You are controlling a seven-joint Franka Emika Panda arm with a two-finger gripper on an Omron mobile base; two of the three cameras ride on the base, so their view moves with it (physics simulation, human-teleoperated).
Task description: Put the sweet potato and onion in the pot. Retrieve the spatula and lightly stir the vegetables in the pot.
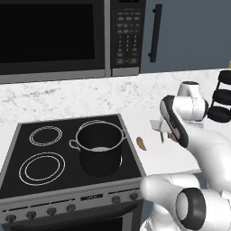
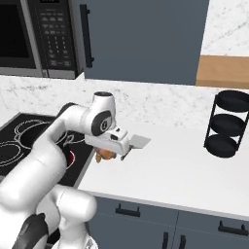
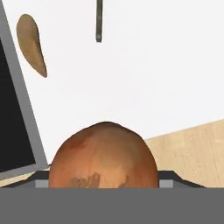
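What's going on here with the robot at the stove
The robot's end effector holds the onion just above the white counter beside the stove. The sweet potato lies on the counter near the stove's edge. The pot stands on a burner with no vegetables in it.

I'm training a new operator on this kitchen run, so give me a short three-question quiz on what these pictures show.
1. True or false: the sweet potato is already inside the pot.
2. What sits between the fingers? A) the onion B) a ladle C) a lid
3. Fill in: the spatula lies on the white ___, to the right of the stove.

Key: 1 false, since it lies on the counter beside the stove. 2 A. 3 counter.
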